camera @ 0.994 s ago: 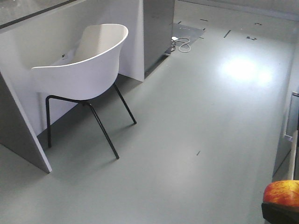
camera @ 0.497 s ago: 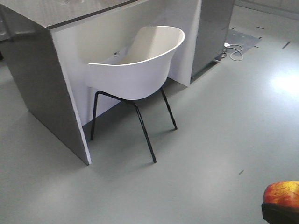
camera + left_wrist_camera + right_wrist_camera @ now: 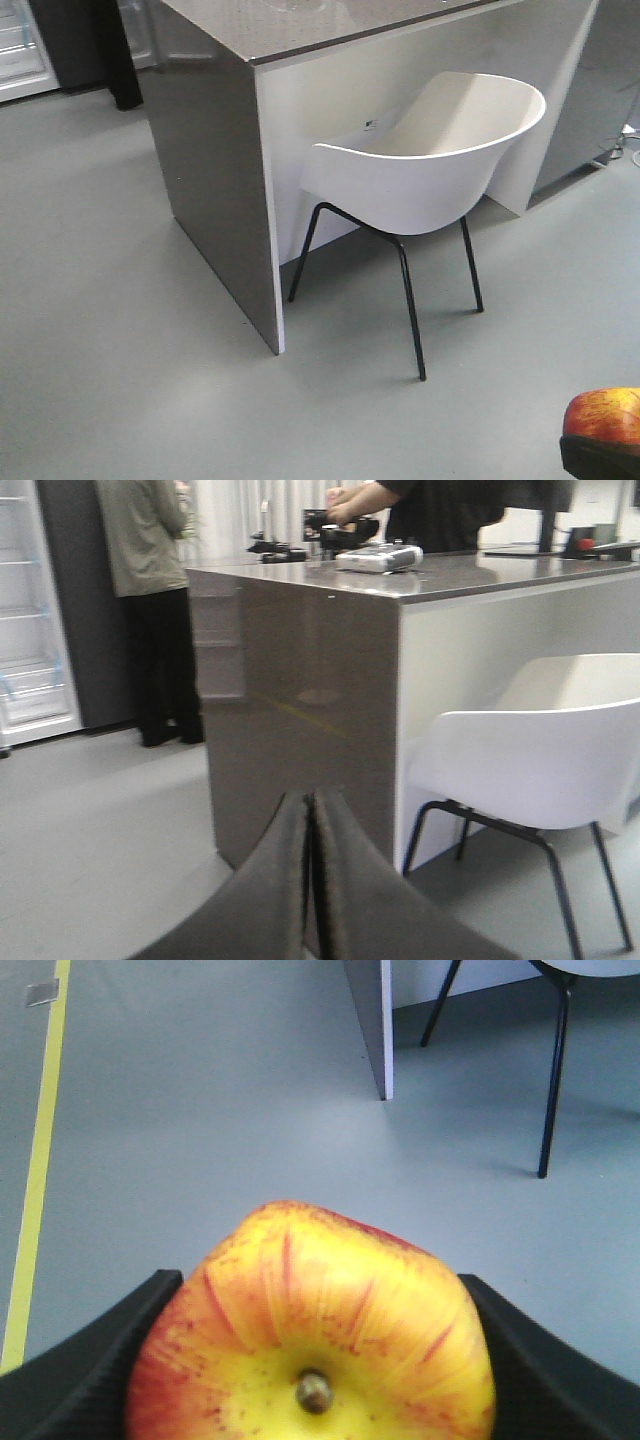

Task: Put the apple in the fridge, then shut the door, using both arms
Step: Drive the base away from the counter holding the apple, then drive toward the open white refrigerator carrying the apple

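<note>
The small round red apple (image 3: 310,1290), with a yellow patch around its stem dip, is pinched between the two black ribbed fingers (image 3: 90,1370) of the right gripper (image 3: 312,1380). Its stem end is turned towards the wrist camera. It is held in the air above the plain grey floor (image 3: 200,1110), on which a narrow yellow tape strip (image 3: 36,1160) is laid.

Nothing is carried by the left gripper (image 3: 309,880). Its dark fingers are pressed together, with only a thin seam between them.

Ahead stands a bench with a glossy grey top, a grey end panel and a white inner face (image 3: 210,170). A white shell chair on thin black legs (image 3: 430,170) is set against its open side. A silver-grey device (image 3: 378,558) lies near the front edge of the bench top.

Past the bench's left end, the tall dark fridge (image 3: 25,610) is seen open, its white shelved lining exposed. A person in a grey-green jacket (image 3: 145,540) stands just beside it. A second person in black (image 3: 440,505) is seen behind the bench's far edge.
</note>
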